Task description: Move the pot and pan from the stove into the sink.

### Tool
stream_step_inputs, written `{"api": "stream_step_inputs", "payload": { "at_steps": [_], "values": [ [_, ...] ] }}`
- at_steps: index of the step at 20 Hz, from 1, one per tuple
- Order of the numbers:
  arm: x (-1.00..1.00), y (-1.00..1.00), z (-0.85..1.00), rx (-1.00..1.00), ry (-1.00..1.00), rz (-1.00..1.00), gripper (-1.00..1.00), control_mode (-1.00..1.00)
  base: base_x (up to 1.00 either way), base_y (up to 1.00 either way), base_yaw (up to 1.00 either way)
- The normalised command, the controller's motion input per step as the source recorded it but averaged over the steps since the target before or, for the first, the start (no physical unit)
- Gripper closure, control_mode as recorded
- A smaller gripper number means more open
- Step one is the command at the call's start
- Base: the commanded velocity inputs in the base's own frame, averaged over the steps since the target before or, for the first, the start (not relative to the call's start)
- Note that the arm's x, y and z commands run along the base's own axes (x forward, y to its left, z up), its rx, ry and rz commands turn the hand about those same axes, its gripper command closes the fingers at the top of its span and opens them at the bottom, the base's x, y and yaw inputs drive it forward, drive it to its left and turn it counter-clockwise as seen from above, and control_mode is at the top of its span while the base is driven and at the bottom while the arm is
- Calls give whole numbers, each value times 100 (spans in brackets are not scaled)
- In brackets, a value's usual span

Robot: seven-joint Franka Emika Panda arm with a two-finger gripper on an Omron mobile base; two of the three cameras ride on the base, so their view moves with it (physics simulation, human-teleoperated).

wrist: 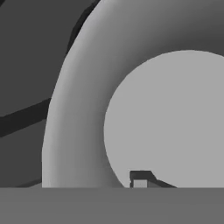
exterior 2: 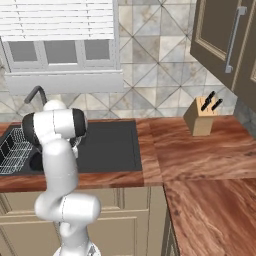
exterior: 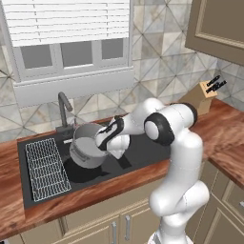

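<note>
The grey metal pot (exterior: 88,150) sits tilted in the right basin of the black sink (exterior: 143,155), its mouth turned toward the arm. My gripper (exterior: 101,140) is at the pot's near rim, its fingers astride the wall. In the hand view the pot's wall (wrist: 78,109) and pale floor take up most of the picture, and one dark fingertip (wrist: 141,176) stands inside the pot. The frames do not show whether the jaws still press on the rim. The pan and the stove are out of view.
A wire rack (exterior: 45,169) lies in the sink's left basin, with the slim faucet (exterior: 63,107) behind it. A knife block (exterior: 202,97) stands on the wooden counter at the right. Dark wall cabinets (exterior 2: 225,40) hang above that counter.
</note>
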Motion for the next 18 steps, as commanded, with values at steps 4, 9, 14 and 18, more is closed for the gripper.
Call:
{"api": "stream_step_inputs", "payload": {
  "at_steps": [4, 9, 14, 18],
  "values": [
    [6, 24, 85, 0, -2, -4, -100, -100, 0, 0, 0],
    [-7, 10, 100, 0, 0, -1, -100, -100, 0, 0, 0],
    [-45, -3, 100, 0, 2, 0, -100, -100, 0, 0, 0],
    [-81, -24, 81, 0, 1, 0, -100, -100, 0, 0, 0]
  ]
}}
